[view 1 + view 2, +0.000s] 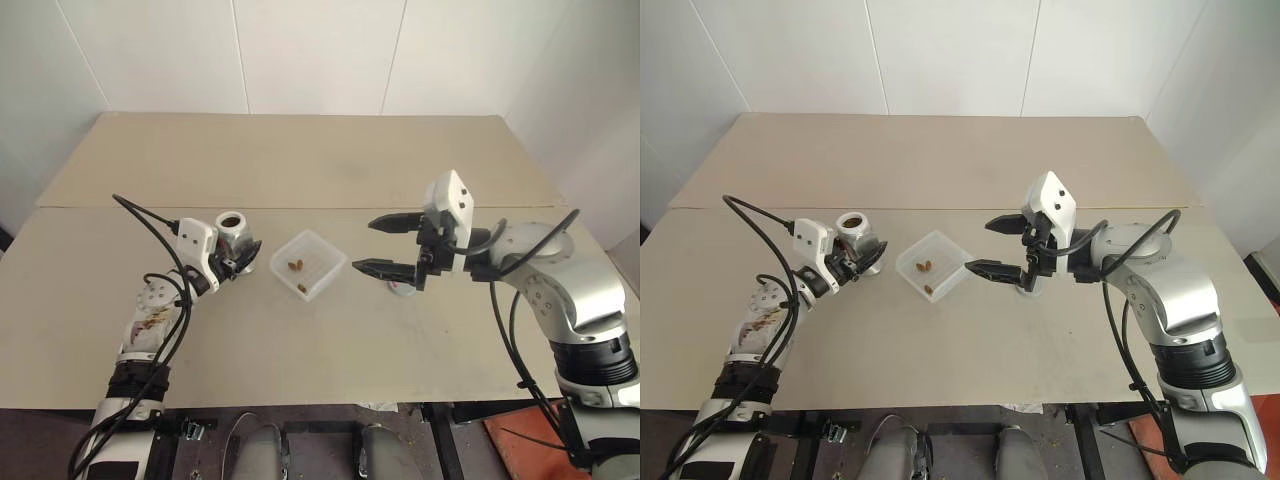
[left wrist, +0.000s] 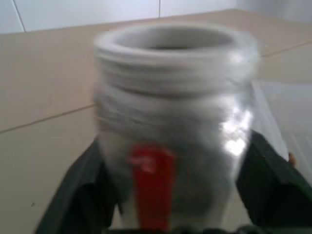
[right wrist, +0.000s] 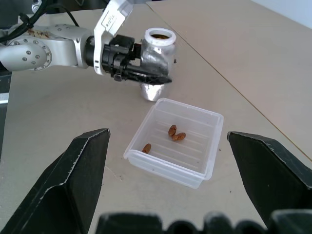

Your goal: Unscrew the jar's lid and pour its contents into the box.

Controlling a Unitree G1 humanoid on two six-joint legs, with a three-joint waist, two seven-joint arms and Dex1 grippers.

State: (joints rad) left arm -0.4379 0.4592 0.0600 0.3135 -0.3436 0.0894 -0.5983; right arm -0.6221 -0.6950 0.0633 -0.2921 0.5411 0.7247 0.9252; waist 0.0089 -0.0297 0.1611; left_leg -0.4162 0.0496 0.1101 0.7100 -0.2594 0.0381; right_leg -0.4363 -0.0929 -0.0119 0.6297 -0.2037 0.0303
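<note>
- Your left gripper [image 1: 243,256] sits low at the left, fingers straddling the jar [image 1: 232,231].
- Your right gripper [image 1: 384,245] hovers at the right, fingers spread wide, pointing left.

Silver-grey jointed arms, looping black cables, white wrist housings, black two-fingered hands.

A beige table [image 1: 300,150], with a seam across it, stands against plain white panelled walls [image 1: 320,50].

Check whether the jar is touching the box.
Apart. The right wrist view shows bare table between the jar and the box's far rim; the left gripper sits around the jar.
</note>
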